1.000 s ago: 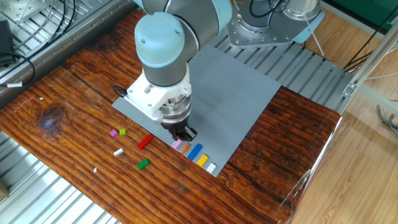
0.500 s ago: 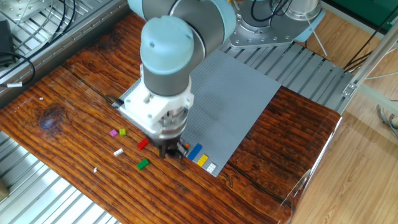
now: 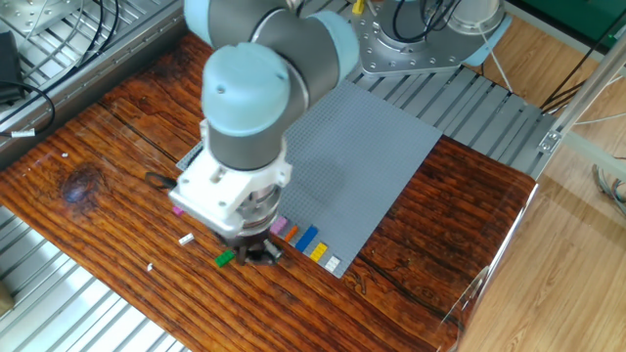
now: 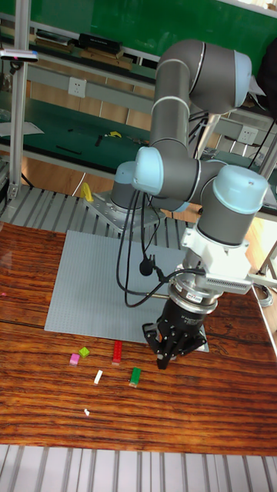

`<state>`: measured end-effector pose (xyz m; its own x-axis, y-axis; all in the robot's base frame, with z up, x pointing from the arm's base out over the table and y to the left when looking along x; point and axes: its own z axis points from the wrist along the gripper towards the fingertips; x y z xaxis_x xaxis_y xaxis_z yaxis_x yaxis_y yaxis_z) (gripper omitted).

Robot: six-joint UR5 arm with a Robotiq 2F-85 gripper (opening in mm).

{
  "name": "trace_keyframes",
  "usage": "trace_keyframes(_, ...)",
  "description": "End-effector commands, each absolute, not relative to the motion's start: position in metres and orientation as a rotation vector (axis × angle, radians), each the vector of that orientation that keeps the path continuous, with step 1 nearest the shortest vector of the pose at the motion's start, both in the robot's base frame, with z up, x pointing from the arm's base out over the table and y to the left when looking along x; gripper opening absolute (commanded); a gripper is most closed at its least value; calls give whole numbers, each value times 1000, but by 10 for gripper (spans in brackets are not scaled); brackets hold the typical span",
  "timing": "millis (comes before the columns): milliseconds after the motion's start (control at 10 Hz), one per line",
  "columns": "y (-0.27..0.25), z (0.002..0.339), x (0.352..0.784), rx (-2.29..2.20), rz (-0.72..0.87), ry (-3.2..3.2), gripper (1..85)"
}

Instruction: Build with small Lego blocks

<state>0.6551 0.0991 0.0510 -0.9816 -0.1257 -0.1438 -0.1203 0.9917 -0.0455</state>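
Gripper [image 4: 171,355], its grip state not discernible, is being held low beside one green brick [image 4: 135,375], one red brick [image 4: 117,352] and one white brick [image 4: 98,377].

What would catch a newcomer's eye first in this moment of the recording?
The big grey-and-blue arm, its gripper low over the wooden table by the near edge of the grey baseplate. Next, the loose bricks left of it: a red brick, a green brick, and a pink and lime pair.

A lab: aluminium framing [image 3: 59,39] (cables [image 3: 29,93] trailing), workbenches [image 4: 69,134].
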Motion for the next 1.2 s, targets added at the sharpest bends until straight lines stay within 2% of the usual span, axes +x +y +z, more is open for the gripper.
trace_keyframes(0, 113, 57, 686, -68, 96, 2916, 10)
trace_keyframes(100, 109, 59, 692, -53, 78, 2890, 10)
trace_keyframes(700, 96, 60, 666, -55, -19, 2981, 10)
trace_keyframes(1100, 97, 56, 656, -75, -13, 3002, 10)
